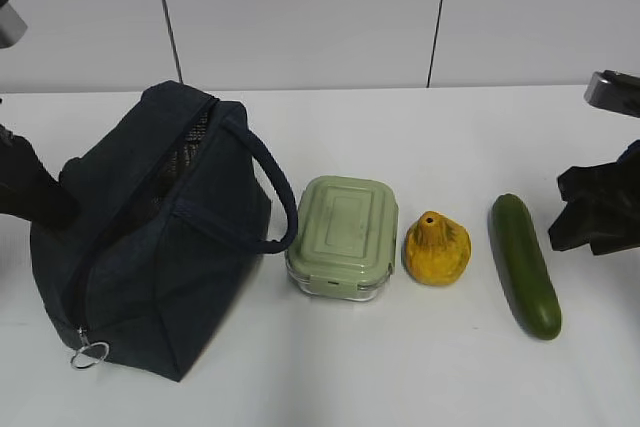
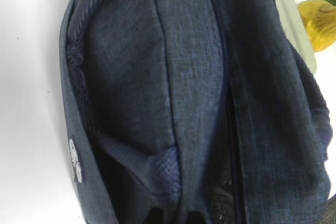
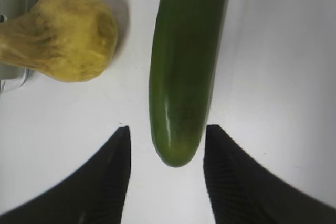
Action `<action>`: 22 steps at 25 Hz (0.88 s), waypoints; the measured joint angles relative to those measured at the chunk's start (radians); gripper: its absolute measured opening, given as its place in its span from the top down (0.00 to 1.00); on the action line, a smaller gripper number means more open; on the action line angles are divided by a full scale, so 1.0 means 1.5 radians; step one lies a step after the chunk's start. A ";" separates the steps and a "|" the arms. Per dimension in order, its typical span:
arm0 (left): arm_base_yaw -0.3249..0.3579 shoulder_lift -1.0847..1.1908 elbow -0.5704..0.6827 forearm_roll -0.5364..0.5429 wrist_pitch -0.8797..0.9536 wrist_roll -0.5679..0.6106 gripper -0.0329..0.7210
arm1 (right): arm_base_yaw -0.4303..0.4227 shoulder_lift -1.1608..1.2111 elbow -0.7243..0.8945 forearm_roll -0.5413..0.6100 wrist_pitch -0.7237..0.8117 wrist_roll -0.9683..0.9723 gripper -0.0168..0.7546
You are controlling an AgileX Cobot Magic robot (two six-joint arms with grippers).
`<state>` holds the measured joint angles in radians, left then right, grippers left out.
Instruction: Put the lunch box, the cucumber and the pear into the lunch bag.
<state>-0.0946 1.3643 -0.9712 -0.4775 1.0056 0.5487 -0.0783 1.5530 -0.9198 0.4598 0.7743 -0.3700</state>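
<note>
The dark navy lunch bag [image 1: 150, 247] stands at the left, its top zipper parted and mesh showing. My left gripper [image 2: 175, 216] is at the bag's top; its two dark tips stand close together with a ridge of bag fabric [image 2: 126, 77] pinched between them. The sage-lidded lunch box [image 1: 343, 235], the yellow pear [image 1: 437, 248] and the dark green cucumber [image 1: 524, 264] lie in a row to the right of the bag. My right gripper [image 3: 167, 126] is open, above and to the right of the cucumber, with nothing between its fingertips.
The bag's padded loop handle [image 1: 275, 187] hangs toward the lunch box. A metal ring pull [image 1: 90, 354] lies at the bag's near corner. The pear [image 3: 68, 35] sits just left of the cucumber. The white table [image 1: 400, 377] ends at a panelled wall behind.
</note>
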 joint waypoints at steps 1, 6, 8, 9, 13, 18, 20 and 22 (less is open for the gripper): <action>0.000 0.000 0.000 -0.001 -0.001 0.000 0.92 | 0.000 0.003 0.000 0.004 -0.001 -0.001 0.51; 0.000 0.000 0.000 -0.003 -0.001 0.000 0.95 | 0.000 0.008 0.000 0.010 -0.017 -0.003 0.51; 0.000 0.000 0.000 -0.003 -0.001 0.000 0.95 | 0.000 0.015 -0.002 0.011 -0.019 -0.006 0.51; 0.000 0.000 0.000 -0.003 -0.001 0.000 0.95 | 0.000 0.019 -0.002 0.011 -0.019 -0.010 0.51; 0.000 0.000 0.000 -0.003 -0.001 0.000 0.95 | 0.000 0.046 -0.016 0.028 -0.003 -0.038 0.32; 0.000 0.000 0.000 -0.003 -0.003 0.000 0.95 | 0.033 0.077 -0.058 0.006 0.023 -0.020 0.23; 0.000 0.000 0.000 -0.003 -0.003 0.000 0.95 | 0.071 0.077 -0.077 -0.067 0.023 0.038 0.24; 0.000 0.000 0.000 -0.003 -0.003 0.000 0.95 | 0.107 0.077 -0.095 -0.142 0.015 0.122 0.24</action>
<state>-0.0946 1.3643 -0.9712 -0.4827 1.0018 0.5487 0.0814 1.6687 -1.0621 0.2467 0.7975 -0.1866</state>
